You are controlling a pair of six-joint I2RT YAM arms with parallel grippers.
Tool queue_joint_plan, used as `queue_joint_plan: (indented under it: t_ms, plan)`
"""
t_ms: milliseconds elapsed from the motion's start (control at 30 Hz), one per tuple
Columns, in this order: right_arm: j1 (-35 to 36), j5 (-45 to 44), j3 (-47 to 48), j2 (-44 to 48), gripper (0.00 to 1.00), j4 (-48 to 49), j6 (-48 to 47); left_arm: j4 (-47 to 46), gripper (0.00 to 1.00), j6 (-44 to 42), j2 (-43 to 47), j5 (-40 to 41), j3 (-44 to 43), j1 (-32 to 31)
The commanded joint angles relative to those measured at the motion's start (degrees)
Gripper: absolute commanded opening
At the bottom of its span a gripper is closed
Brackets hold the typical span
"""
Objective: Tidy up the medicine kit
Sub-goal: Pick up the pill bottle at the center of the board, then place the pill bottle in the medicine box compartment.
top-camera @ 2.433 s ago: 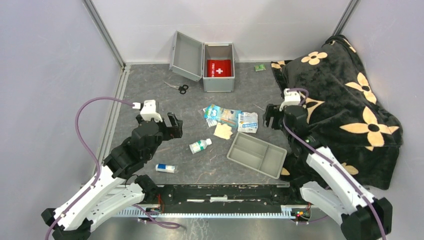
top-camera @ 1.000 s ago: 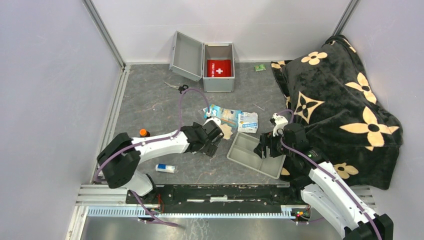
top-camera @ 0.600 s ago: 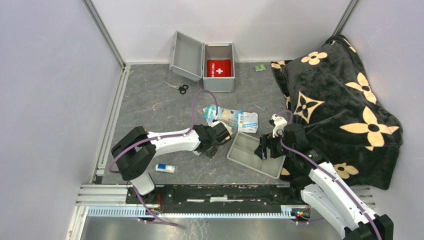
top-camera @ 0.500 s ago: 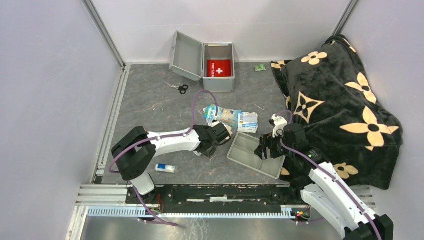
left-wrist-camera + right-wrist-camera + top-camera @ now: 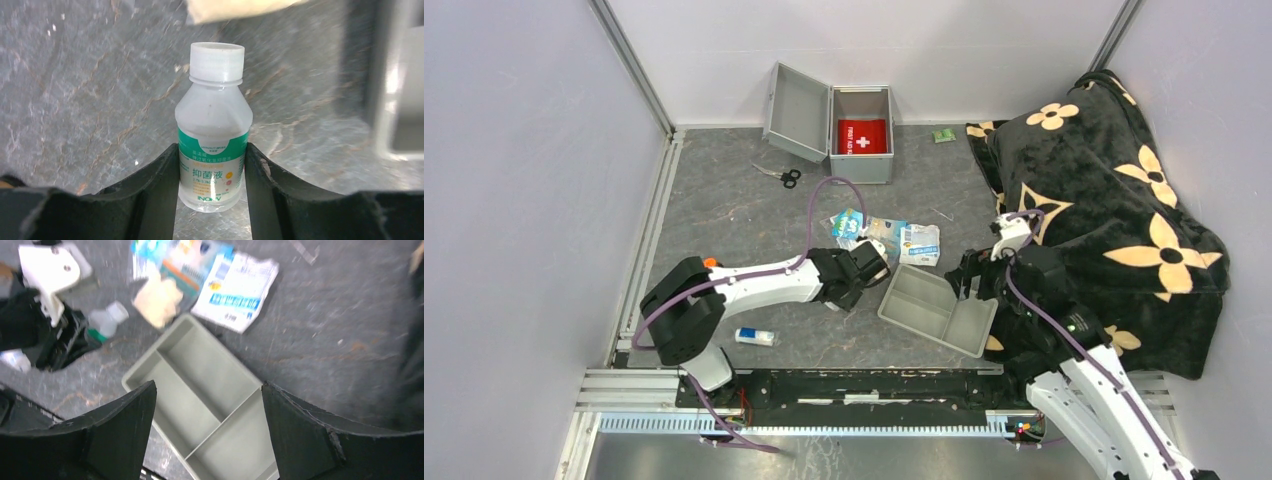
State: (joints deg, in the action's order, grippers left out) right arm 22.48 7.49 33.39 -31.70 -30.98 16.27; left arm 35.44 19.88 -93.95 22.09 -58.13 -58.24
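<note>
right end effector (image 5: 207,390) raised, wide | left end effector (image 5: 211,151) grips bottle (image 5: 212,107) | medicine kit (image 5: 861,170) well beyond

- The left claw (image 5: 212,147) is covering the lower sides of the bottle (image 5: 212,110) pinched in it; from above, it is hiding most of the bottle.
- Ahead of that claw, a tan pad (image 5: 235,7) is running off the top edge; to its right, a grey tray (image 5: 400,100) is blurring out.
- Beyond the right claw (image 5: 207,386), motion is smearing the packets (image 5: 240,287), leaving their print unreadable.
</note>
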Motion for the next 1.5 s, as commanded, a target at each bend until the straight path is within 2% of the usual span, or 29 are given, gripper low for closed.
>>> queue_joint_plan:
  t_ms: [0, 200, 333, 533, 700, 867, 1133, 1300, 1467]
  plan:
    - [-0.14, -10.91, 6.49, 4.77, 0.84, -0.19, 2.25, -7.54, 0.47, -6.32, 7.35, -4.95, -5.18, -0.54]
    - [-0.14, -17.91, 9.57, 12.75, 0.83, 0.3, 1.71, -12.45, 0.45, -12.45, 9.45, -13.17, -8.83, -1.04]
    - [-0.08, -17.99, 9.42, 18.14, 0.83, 3.47, 0.08, -15.24, 0.37, -16.17, 8.12, -16.19, -10.38, -2.74]
    - [-0.14, -20.91, 11.3, 21.55, 0.83, 3.36, -2.04, -26.3, 0.4, -23.31, 7.27, -19.78, -7.81, -4.11]
    - [-0.12, -21.61, 12.83, 21.99, 0.84, 1.4, -3.0, -29.61, 0.42, -32.66, 4.05, -24.72, -7.95, -4.12]
    - [-0.09, -22.73, 13.75, 23.07, 0.84, 0.68, -3.26, -26.31, 0.41, -42.77, -0.19, -31.47, -10.88, -4.16]
    - [-0.07, -23.7, 14.86, 23.6, 0.84, -1.13, -3.7, -26.18, 0.36, -56.98, -3.86, -35.45, -11.24, -4.08]
    - [-0.14, -24.08, 15.3, 23.37, 0.84, -2.41, -3.71, -17.06, 0.34, -65.07, -8.08, -38.55, -16.8, -3.93]
    - [-0.13, -24.35, 16.13, 23.39, 0.84, -3.76, -3.79, -11.36, 0.33, -69.69, -12.03, -39.44, -21.26, -3.64]
